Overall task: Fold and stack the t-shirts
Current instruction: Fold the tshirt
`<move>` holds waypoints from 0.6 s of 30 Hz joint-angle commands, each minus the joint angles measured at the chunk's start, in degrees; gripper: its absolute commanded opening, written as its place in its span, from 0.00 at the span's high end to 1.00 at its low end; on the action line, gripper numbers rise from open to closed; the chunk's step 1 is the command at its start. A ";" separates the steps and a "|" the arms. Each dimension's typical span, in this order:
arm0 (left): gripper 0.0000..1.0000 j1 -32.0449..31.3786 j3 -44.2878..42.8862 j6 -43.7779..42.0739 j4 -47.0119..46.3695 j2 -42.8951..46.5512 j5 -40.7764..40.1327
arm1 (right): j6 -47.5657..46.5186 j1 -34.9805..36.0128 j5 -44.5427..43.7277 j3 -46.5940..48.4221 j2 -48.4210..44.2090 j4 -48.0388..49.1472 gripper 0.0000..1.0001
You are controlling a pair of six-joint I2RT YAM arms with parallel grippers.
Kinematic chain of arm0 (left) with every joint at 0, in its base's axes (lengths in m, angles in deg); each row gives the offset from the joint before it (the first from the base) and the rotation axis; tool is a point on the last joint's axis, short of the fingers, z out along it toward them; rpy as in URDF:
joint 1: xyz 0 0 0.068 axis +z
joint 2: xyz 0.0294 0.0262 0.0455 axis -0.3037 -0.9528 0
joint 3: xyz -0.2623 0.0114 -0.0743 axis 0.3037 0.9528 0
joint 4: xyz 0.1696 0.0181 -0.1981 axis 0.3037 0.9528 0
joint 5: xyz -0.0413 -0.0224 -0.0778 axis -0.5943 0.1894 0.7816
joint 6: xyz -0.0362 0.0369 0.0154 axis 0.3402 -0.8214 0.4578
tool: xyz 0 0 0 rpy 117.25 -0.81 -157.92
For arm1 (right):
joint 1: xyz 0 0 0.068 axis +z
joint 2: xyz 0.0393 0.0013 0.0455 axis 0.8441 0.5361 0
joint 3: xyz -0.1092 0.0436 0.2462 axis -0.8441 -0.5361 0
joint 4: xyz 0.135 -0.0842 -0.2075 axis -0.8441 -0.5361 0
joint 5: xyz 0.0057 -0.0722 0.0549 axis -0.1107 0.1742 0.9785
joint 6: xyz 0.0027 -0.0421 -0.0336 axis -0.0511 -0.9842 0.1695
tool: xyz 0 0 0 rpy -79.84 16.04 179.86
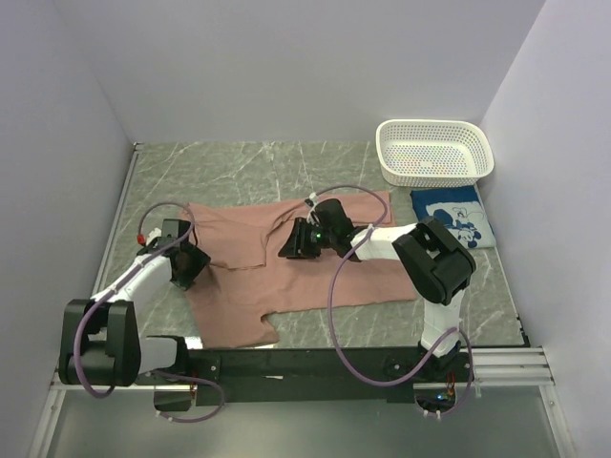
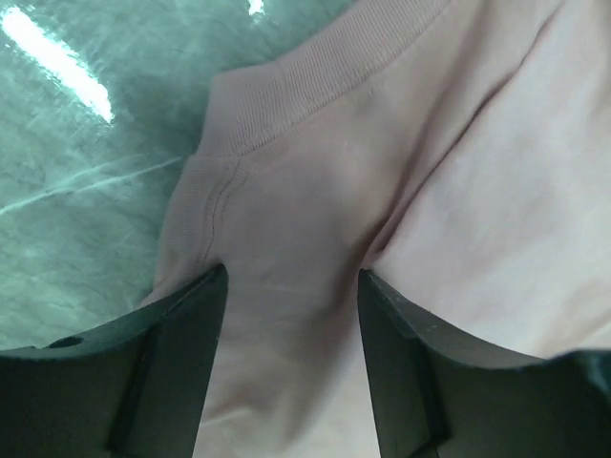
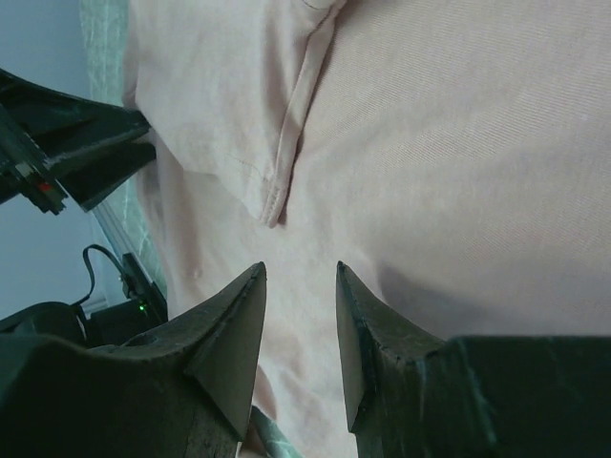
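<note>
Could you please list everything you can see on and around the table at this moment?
pink t-shirt: one, dusty pink, spread out in the middle of the table
blue t-shirt: one, blue with white print, folded, on the right just in front of the basket
basket: one, white perforated plastic, far right corner
table: one, grey-green marbled top, under everything
left gripper: one, black, open, over the pink t-shirt's left edge near its ribbed collar
right gripper: one, black, open, over the middle of the pink t-shirt
</note>
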 commanded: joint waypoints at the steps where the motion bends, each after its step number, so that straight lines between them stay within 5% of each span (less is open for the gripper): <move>1: 0.36 1.82 2.79 4.24 2.86 -0.55 -0.90 | 0.81 0.08 -0.57 -1.44 0.54 4.44 0.58; 13: 0.37 8.14 3.42 11.98 16.66 13.42 -5.11 | 0.11 -0.01 -4.08 -3.03 0.28 2.16 0.57; 18: 0.30 8.41 -1.33 7.87 18.09 14.48 -7.75 | -0.33 -0.19 -4.26 -2.68 0.72 1.46 0.57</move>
